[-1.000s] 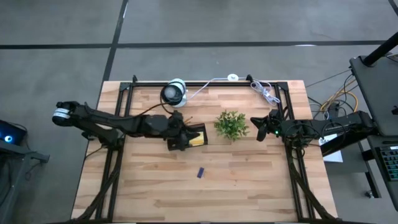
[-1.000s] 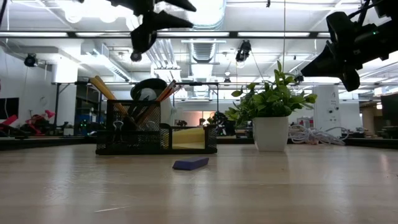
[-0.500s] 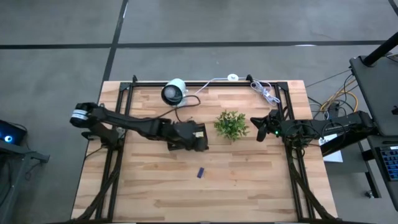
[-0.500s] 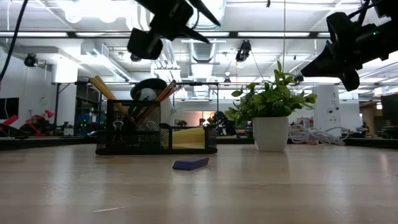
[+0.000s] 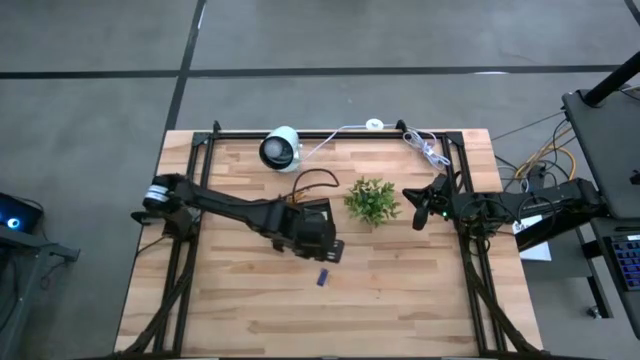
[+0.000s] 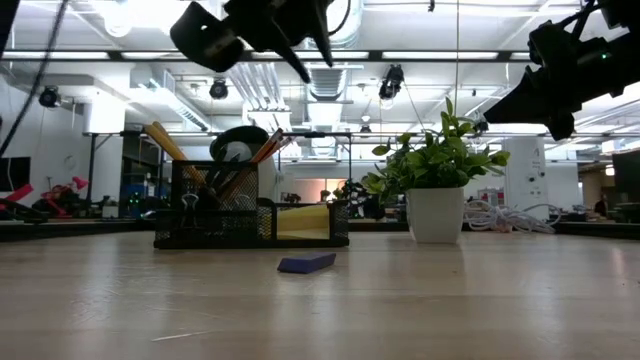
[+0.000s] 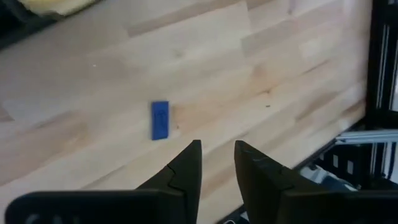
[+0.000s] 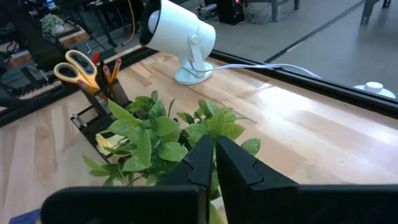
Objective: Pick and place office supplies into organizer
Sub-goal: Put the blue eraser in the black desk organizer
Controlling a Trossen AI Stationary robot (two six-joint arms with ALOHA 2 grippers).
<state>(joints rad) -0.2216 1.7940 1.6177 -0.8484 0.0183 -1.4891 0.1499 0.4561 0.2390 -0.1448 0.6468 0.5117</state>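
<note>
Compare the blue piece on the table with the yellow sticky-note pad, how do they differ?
The blue piece lies loose on the bare table, in front of the organizer; the sticky-note pad sits inside the organizer's compartment. The blue piece is a small narrow strip; the pad is wider and taller. One is blue, the other yellow. Both are flat-sided office supplies, and neither is held: the left gripper hovers above the blue piece.

Two dark, slender jointed arms are shown. The left pincer (image 7: 216, 163) is formed of two matte black, angular fingers (image 7: 186, 168) tapering to blunt tips. Behind the right pincer (image 5: 416, 210), a small green light and bundled black cables are seen.
</note>
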